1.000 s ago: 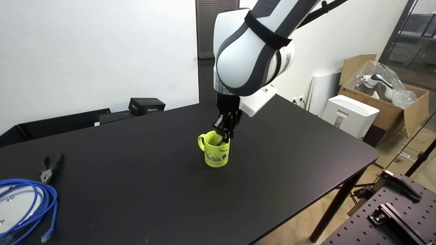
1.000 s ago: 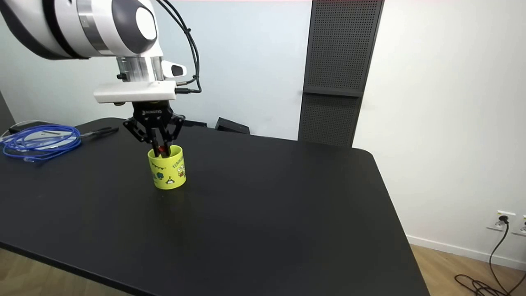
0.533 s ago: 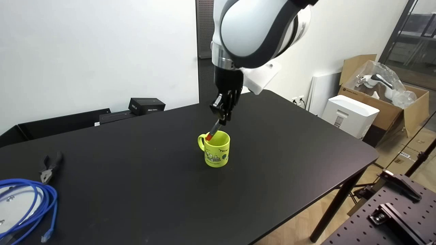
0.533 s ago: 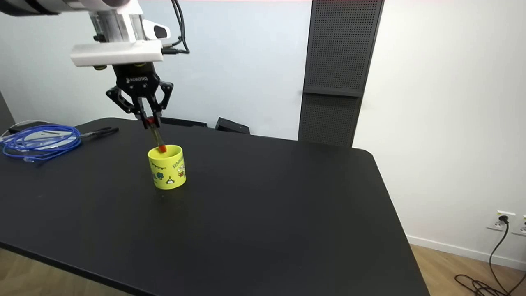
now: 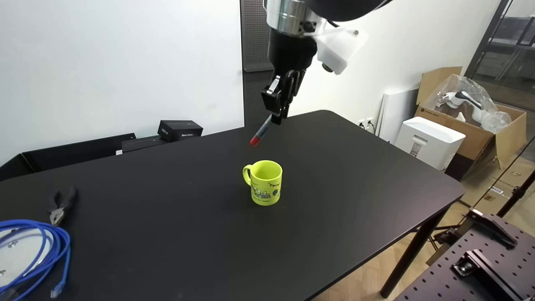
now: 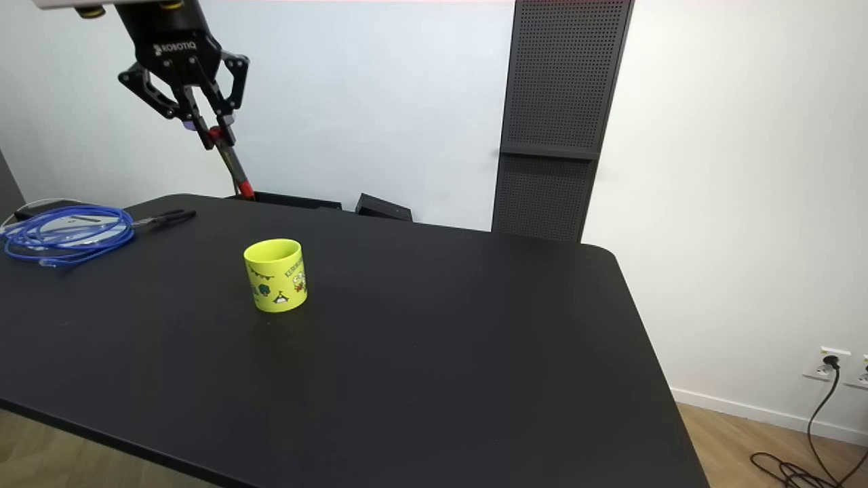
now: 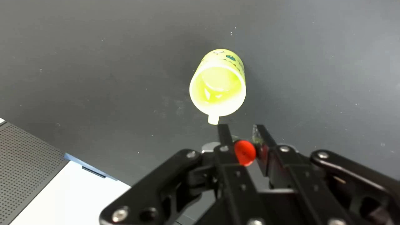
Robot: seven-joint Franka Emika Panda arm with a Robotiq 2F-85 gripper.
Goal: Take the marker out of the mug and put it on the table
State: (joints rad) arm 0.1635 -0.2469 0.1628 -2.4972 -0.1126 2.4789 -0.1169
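The yellow-green mug (image 5: 266,186) stands upright on the black table (image 5: 167,234), its handle to the left in this exterior view. The mug also shows in an exterior view (image 6: 277,279) and in the wrist view (image 7: 218,87), where its inside is empty. My gripper (image 6: 218,143) is shut on the marker (image 6: 234,166) near its upper red end. The marker is tilted, grey with red ends, and hangs in the air above and apart from the mug. In the wrist view the marker's red end (image 7: 245,153) sits between the fingers.
A coiled blue cable (image 5: 42,251) and pliers (image 5: 62,207) lie at one side of the table. Black boxes (image 5: 180,130) stand by the back edge. A wall rises behind the table. A white box (image 5: 430,142) stands on the floor beyond the table edge.
My gripper has risen from the mug with the marker. The marker's lower end was inside the mug and is now above it. The mug has not moved.
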